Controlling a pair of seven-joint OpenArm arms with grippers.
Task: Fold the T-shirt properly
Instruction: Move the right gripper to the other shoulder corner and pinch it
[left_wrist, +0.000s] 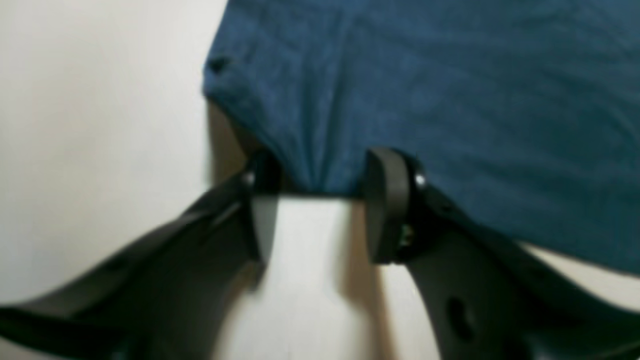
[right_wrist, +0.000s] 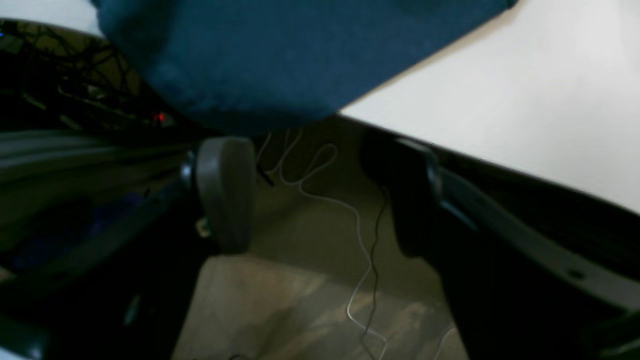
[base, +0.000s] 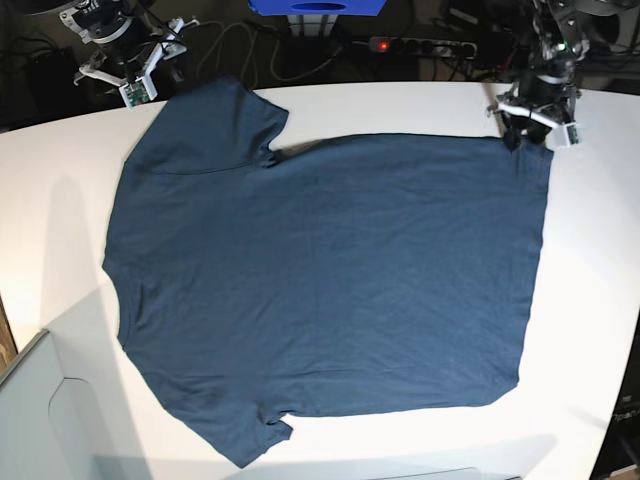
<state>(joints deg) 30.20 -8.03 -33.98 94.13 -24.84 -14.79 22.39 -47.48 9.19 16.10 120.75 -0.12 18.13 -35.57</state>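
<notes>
While the navy T-shirt (base: 330, 280) lies spread flat across the white desk (base: 600, 300), ready for folding, the left gripper (left_wrist: 315, 200) at upper right straddles its hem corner, parted and unclamped. At upper left, off the desk, the right gripper (right_wrist: 320, 195) gapes empty.

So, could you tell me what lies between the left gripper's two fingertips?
In the left wrist view, the T-shirt's bunched edge sits between the left gripper's parted fingertips.
</notes>
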